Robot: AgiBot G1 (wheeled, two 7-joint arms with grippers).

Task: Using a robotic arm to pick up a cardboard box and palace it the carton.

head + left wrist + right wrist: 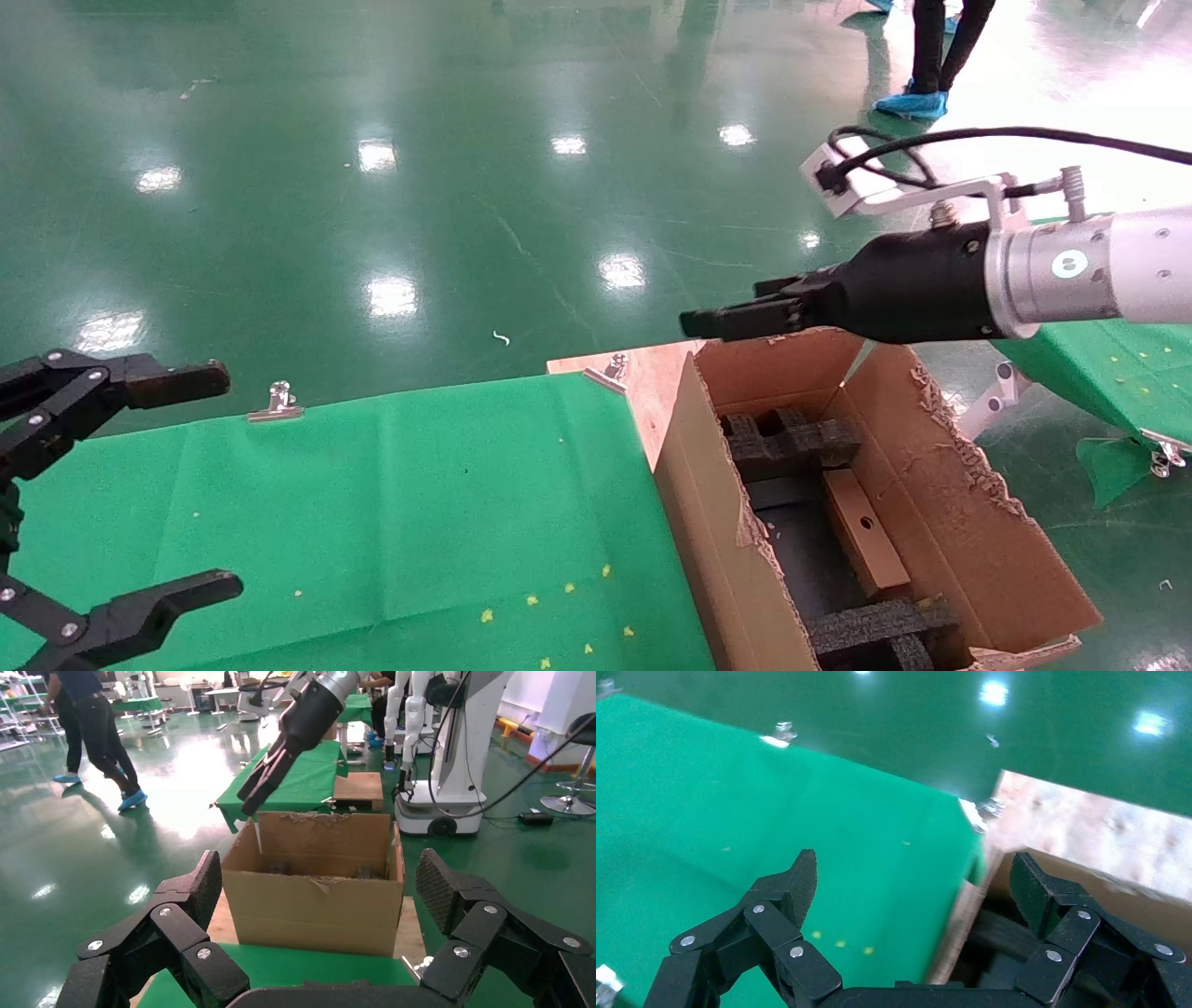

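Observation:
The large brown carton (987,540) with ragged flaps stands right of the green table. The small cardboard box (866,533) with a round hole lies inside it between black foam inserts (792,438). The robotic arm (1099,266), my right one, reaches in from the right. Its gripper (694,323) hovers open and empty above the carton's far left corner. In the right wrist view the gripper (912,881) straddles the carton's edge (958,917). My left gripper (228,480) is open and empty at the table's left end. It also shows in the left wrist view (316,888), facing the carton (316,903).
A green cloth table (419,513) with metal clips (277,401) lies left of the carton. A wooden board (652,373) sits under the carton's far end. Another green table (1099,363) is at the right. A person's legs (931,56) stand far back.

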